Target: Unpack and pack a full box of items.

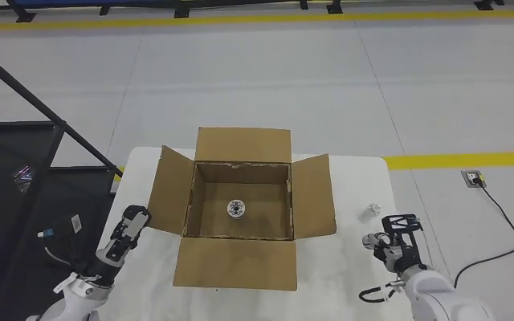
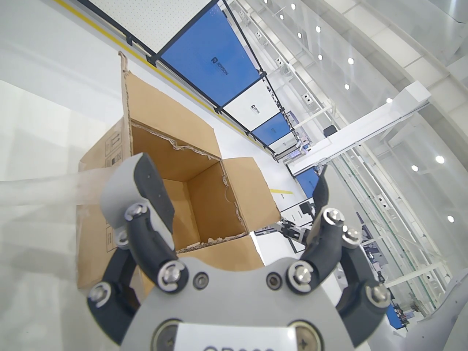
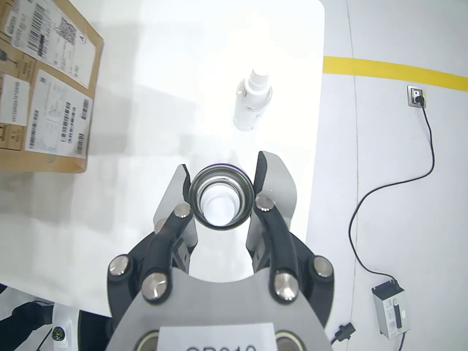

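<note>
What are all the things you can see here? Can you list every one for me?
cardboard box: one, brown, flaps open, middle of the table
table: one, white, under the box
round item: one, white with dark bits, on the box's floor
spray bottle: one, white, standing on the table between the box and the table's edge
can: one, silver with a purple edge, between the right gripper's fingers
floor socket: one, grey, black cable plugged in, on the floor past the table
left gripper: one, grey and black, open, beside the box
right gripper: one, grey and black, shut on the can
</note>
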Controlling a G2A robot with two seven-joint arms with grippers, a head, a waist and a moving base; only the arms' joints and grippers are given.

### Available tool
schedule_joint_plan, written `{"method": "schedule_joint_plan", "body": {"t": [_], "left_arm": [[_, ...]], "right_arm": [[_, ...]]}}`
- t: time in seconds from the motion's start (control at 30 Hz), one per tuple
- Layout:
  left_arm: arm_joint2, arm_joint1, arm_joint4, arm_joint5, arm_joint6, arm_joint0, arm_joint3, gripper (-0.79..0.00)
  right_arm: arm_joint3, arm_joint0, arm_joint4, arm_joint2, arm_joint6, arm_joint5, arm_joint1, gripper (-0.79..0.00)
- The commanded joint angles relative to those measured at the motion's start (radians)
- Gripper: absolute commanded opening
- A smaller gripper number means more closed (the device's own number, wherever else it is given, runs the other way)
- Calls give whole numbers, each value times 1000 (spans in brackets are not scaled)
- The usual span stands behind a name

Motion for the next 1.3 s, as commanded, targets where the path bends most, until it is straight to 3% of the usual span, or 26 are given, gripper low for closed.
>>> {"method": "schedule_joint_plan", "body": {"t": [0.0,0.27,0.33,0.4,0.47,0.7,0.87,1.0,1.13,1.27], "left_arm": [[0,0,0,0,0,0,0,0],[0,0,0,0,0,0,0,0],[0,0,0,0,0,0,0,0],[0,0,0,0,0,0,0,0],[0,0,0,0,0,0,0,0],[0,0,0,0,0,0,0,0],[0,0,0,0,0,0,0,0],[2,0,2,5,6,2,-3,0],[-4,-1,-5,-8,30,23,-11,0],[-35,-1,-24,-34,58,65,-26,0]], "right_arm": [[47,25,-20,-11,-14,-4,1,-785],[206,109,-16,-30,-48,-21,6,-776],[223,116,-7,-29,-46,-23,7,-548],[237,125,-2,-29,-44,-26,8,-397],[248,132,6,-29,-36,-33,10,-12],[235,138,43,-27,-69,-59,15,0],[22,111,66,-32,-129,-87,17,0],[-174,128,102,-115,-134,-142,16,0],[-172,283,132,-298,-30,-207,10,0],[29,540,254,-531,100,-211,-19,0]]}}
